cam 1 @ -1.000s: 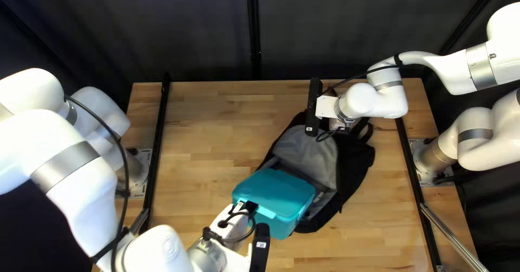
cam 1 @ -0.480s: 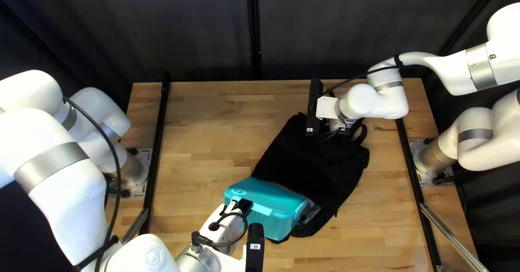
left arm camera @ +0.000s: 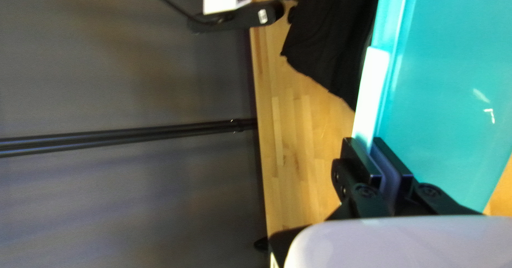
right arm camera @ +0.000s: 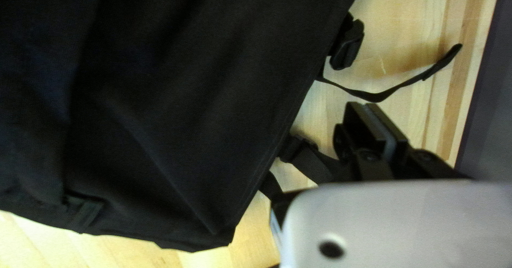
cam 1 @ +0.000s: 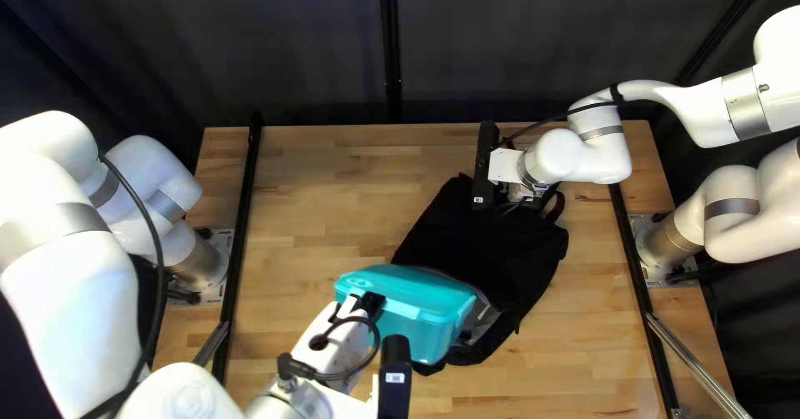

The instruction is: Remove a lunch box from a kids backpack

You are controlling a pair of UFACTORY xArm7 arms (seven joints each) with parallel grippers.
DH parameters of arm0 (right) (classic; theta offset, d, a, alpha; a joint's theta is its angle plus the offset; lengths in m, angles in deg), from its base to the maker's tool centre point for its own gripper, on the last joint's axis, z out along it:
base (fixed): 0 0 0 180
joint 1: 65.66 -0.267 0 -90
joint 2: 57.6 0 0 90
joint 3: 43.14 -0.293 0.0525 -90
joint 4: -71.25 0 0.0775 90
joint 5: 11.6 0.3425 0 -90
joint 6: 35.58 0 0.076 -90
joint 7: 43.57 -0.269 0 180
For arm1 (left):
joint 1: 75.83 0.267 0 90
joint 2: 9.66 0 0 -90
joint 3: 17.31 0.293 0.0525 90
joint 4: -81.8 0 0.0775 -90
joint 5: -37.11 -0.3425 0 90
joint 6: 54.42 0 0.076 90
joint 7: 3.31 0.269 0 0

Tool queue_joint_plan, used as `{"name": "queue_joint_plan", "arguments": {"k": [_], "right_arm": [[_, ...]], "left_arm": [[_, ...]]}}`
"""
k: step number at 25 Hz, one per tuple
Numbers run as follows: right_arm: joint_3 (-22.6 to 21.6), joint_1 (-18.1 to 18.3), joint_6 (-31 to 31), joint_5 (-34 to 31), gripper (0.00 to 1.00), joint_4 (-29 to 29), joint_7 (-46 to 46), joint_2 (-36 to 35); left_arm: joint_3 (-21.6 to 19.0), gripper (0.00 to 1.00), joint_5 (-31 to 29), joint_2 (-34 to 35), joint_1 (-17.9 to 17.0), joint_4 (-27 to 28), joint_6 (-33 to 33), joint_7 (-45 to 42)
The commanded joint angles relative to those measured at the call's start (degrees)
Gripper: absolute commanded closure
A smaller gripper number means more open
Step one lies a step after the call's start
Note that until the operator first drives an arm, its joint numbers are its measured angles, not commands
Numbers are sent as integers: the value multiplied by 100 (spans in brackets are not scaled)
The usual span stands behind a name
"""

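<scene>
Left claw apparently grips the lunch box.

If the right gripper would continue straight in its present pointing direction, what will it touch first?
Most likely the thin black strap just ahead of the right gripper, with the tabletop behind it. Depth is unclear, so it may pass the strap and meet the wood first.
</scene>
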Motion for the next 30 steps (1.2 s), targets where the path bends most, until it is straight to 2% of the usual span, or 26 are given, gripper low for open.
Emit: {"name": "queue_joint_plan", "arguments": {"k": [1, 3, 8, 9, 16, 24, 30], "right_arm": [[-5, -10, -17, 23, 100, -12, -14, 40], [-11, -16, -31, 28, 100, -17, -15, 60], [-30, -34, -58, 43, 100, -47, -36, 100], [-37, -39, -54, 45, 100, -62, -51, 98], [-38, -35, 5, 40, 100, -110, -87, 55], [-19, -25, 69, 36, 100, -151, -70, 31], [-2, -7, 124, 16, 100, -160, -60, -19]], "left_arm": [[-93, 100, 270, -25, -113, -118, -550, -413], [-80, 100, 404, 55, -100, -363, -648, -611], [91, 100, 723, 620, 69, -1603, -459, -1056], [174, 100, 771, 785, 144, -1994, -299, -1147], [609, 100, 621, 1166, 509, -3303, 458, -1336], [897, 100, 125, 1370, 734, -4397, 1221, -1646], [968, 100, 22, 1354, 781, -4877, 1717, -2045]]}}
